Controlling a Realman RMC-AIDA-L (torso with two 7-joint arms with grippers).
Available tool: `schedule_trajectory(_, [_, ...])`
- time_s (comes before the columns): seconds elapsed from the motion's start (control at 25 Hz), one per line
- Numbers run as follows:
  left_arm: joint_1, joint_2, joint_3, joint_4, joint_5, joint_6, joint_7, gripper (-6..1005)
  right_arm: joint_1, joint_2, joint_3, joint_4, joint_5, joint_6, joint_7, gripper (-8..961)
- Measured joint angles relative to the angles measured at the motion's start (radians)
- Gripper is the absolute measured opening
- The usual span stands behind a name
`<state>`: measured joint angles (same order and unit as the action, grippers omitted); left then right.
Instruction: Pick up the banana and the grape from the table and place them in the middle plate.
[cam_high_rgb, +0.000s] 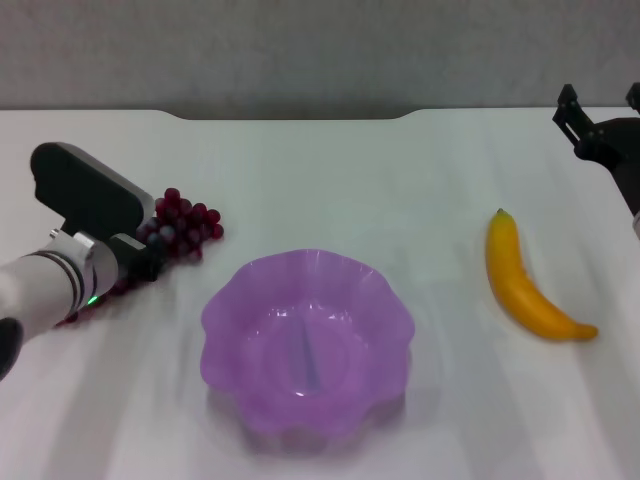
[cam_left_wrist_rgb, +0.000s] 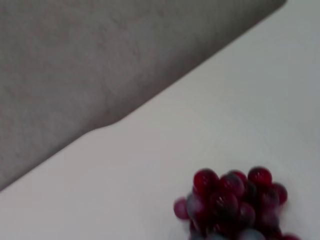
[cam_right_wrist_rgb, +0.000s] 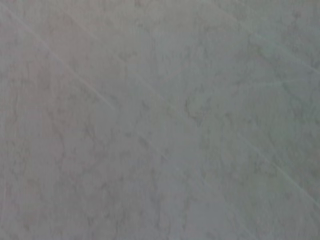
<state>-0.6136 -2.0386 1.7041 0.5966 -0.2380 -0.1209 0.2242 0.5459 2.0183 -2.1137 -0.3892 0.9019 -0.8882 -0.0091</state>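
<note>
The grape (cam_high_rgb: 186, 224), a dark red-purple bunch, lies on the white table (cam_high_rgb: 330, 180) at the left; it also shows in the left wrist view (cam_left_wrist_rgb: 232, 205). My left gripper (cam_high_rgb: 148, 258) is down at the bunch, and its arm covers part of the bunch. The purple scalloped middle plate (cam_high_rgb: 385, 310) stands empty in the centre front. The yellow banana (cam_high_rgb: 520, 280) lies on the table to the plate's right. My right gripper (cam_high_rgb: 600, 110) is open and empty at the far right edge, beyond the banana.
The table's far edge meets a grey wall (cam_high_rgb: 300, 50), with a shallow notch in the edge at the middle. The right wrist view shows only a grey mottled surface (cam_right_wrist_rgb: 160, 120).
</note>
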Motion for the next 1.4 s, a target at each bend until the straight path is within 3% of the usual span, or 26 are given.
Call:
schedule_trajectory(0.28, [0.098,0.000,0.006,0.122,0.007,0.060,0.000,339,0.000,-0.001,0.000,0.001,0.000,0.000,0.000,892])
schedule_trajectory(0.72, [0.139,0.001,0.009,0.151,0.001,0.137,0.002,319,0.000,-0.001,0.000,0.004,0.000,0.000,0.000,891])
schedule_trajectory(1.24, [0.199,0.000,0.011,0.275,-0.002,0.121,-0.012,291,-0.003,-0.001,0.000,0.006,0.000,0.000,0.000,891])
schedule_trajectory(1.4, [0.248,0.001,0.011,0.360,-0.002,0.119,-0.013,286,-0.004,-0.001,0.000,0.006,-0.001,0.000,0.000,891])
